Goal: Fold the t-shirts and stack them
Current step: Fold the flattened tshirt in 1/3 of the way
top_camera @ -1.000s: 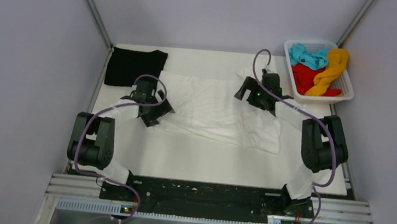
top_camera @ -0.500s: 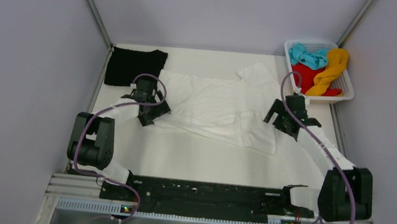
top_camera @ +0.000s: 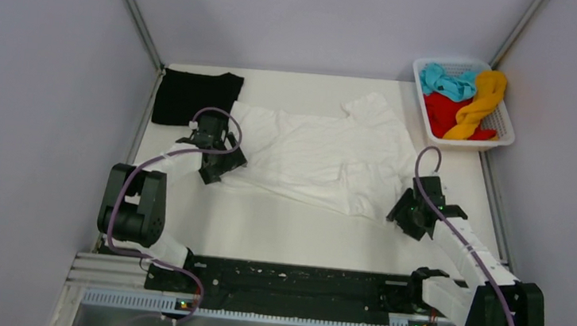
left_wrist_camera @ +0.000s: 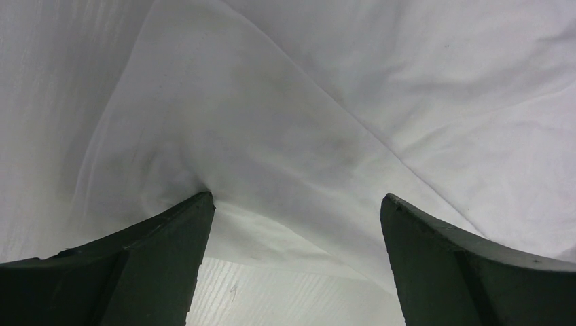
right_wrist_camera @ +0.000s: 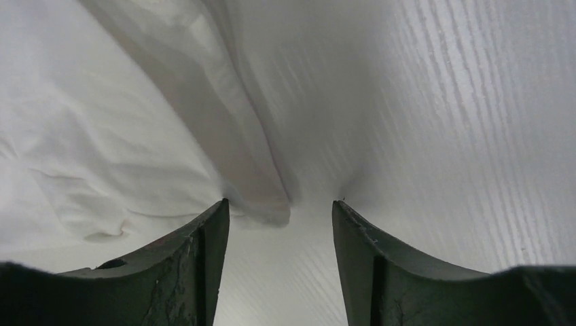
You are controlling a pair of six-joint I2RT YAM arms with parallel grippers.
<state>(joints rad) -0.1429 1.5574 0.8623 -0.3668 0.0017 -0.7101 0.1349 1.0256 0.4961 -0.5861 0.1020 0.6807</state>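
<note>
We see the white t-shirt (top_camera: pixel 310 153) lying spread out in the middle of the table (top_camera: pixel 302 232), with the left gripper (left_wrist_camera: pixel 295 197) wide open at its left edge and the right gripper (right_wrist_camera: pixel 280 202) open too at its near right corner, maybe just touching the cloth.

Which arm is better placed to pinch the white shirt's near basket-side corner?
Right. The right gripper is open at that white shirt corner; the left gripper sits at the opposite edge.

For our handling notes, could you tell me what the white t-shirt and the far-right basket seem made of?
The white t-shirt looks like thin, matte cloth: it wrinkles and drapes in soft folds. The basket looks like rigid white plastic, given its moulded lattice walls.
</note>
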